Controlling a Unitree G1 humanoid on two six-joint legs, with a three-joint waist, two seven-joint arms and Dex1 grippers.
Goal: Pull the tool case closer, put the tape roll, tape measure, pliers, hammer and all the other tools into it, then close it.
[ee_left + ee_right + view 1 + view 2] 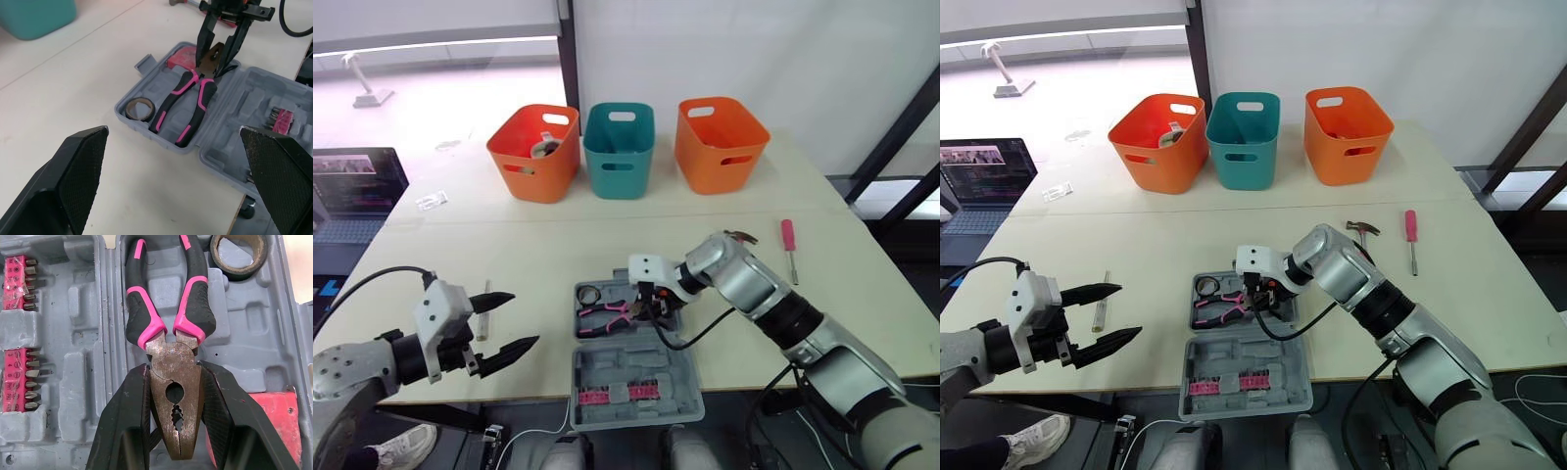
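Up close, right fingers point(128, 431) against pliers point(173, 369).

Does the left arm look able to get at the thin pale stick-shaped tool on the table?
Likely yes: the open left gripper hovers beside the thin pale tool, nothing between them.

The left arm reaches forward low on the robot's left side, wrist level, and the left gripper point(523, 319) has its two black fingers spread wide with nothing between them. The right arm bends in at the elbow across the front, forearm angled inward, and the right gripper point(212, 63) points down, its fingers point(129, 416) clamped on either side of the pliers point(171, 362) head.
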